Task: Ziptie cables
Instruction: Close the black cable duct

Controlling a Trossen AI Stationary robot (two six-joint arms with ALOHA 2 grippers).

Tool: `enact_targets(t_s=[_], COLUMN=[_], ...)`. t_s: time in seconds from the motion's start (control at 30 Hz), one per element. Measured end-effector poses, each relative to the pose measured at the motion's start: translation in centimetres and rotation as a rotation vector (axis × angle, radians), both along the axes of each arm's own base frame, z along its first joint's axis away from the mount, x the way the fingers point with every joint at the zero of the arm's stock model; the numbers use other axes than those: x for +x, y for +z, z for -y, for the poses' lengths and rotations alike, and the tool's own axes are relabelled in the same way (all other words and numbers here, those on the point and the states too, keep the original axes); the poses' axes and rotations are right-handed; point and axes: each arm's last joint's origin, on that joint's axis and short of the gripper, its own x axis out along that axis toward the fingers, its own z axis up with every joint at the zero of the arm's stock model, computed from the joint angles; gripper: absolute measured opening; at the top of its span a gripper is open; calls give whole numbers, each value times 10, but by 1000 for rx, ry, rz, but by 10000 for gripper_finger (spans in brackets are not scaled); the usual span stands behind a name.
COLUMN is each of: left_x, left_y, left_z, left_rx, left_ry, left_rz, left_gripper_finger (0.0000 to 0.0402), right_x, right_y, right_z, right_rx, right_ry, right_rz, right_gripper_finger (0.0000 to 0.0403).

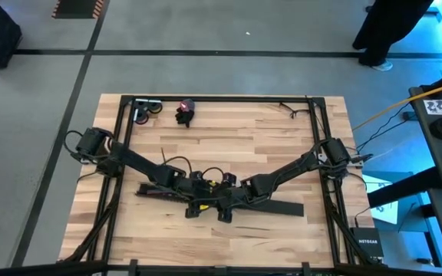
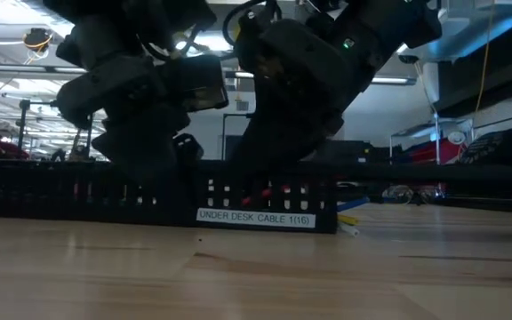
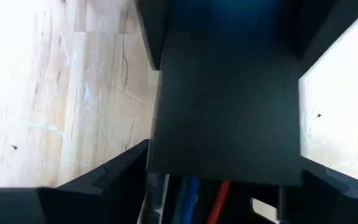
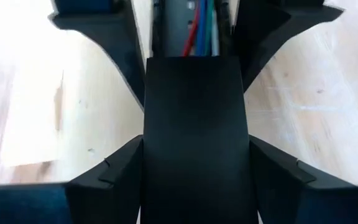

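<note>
High view, worktop (image 1: 282, 153) centre: my right hand (image 1: 225, 212) grips the flat black cover (image 4: 194, 130), my left hand still open around it, cables (image 4: 197, 28) lying in the slotted channel (image 2: 87, 200) beneath.

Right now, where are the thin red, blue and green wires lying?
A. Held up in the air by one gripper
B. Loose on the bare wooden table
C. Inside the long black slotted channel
C: both wrist views show the thin red, blue and green wires running inside the long black slotted channel, partly under its flat black cover.
</note>
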Motion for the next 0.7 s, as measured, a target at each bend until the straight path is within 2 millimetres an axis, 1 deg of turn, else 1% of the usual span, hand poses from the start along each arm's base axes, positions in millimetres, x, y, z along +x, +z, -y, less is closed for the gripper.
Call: enact_targets(t_s=[0.07, 0.1, 0.23, 0.33, 0.5, 0.7], left_x=[-1, -2, -7, -12, -17, -30], left_y=[-2, 0, 22, 42, 69, 88], left_z=[2, 4, 6, 5, 2, -4], left_rx=[-1, -7, -39, -54, -43, 1], left_ry=[4, 5, 11, 22, 37, 59], left_rz=[-12, -7, 44, 96, 185, 200], left_gripper_finger=[282, 282, 283, 283, 283, 283], right_x=[0, 0, 0, 1, 1, 2], right_y=[0, 0, 0, 0, 1, 1], right_z=[0, 0, 0, 0, 1, 1], right_rx=[-18, -23, -26, -28, -51, -54], right_ry=[17, 18, 22, 35, 51, 53], right_rz=[1, 3, 4, 5, 14, 16], right_gripper_finger=[228, 228, 229, 229, 229, 229])
